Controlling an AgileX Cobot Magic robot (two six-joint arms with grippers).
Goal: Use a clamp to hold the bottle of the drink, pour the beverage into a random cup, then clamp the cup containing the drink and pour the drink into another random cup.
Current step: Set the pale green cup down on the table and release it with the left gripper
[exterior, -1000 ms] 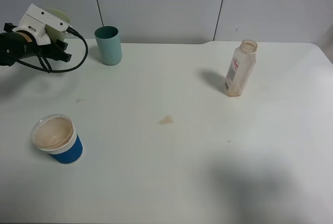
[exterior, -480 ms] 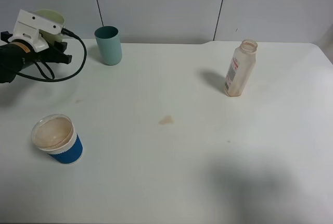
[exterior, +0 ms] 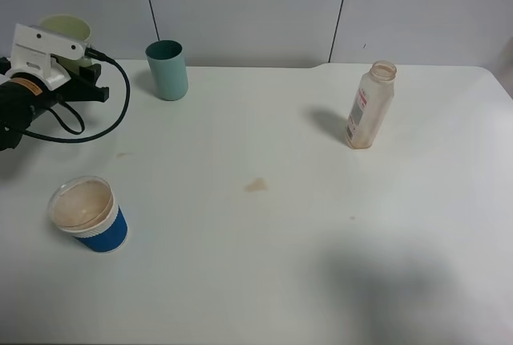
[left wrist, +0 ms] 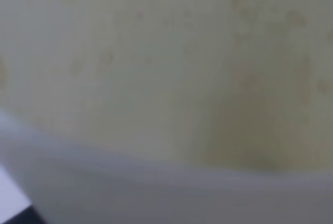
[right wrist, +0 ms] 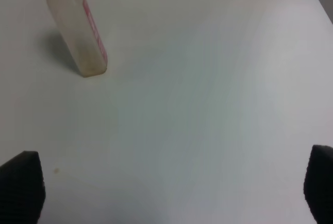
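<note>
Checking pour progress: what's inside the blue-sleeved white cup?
The blue-sleeved cup shows a pale brownish, tea-stained interior from above; whether that is liquid or only residue cannot be told.

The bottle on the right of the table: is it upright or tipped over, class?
Upright. The bottle stands on its base on the table, open neck at the top, with no gripper touching it.

The worktop (exterior: 264, 265) carries four vessels, well apart. At the far left the left end effector (exterior: 60, 36) holds the cup containing the drink (exterior: 66, 27) raised near the back edge — just to its right stands another random cup (exterior: 167, 70), upright. The bottle (exterior: 370, 105) stands upright toward the far right. A squat sleeved cup (exterior: 88, 215) sits at the near left, in front of the left arm. Between it and the bottle, near the middle, lies a small spill (exterior: 256, 185).
</note>
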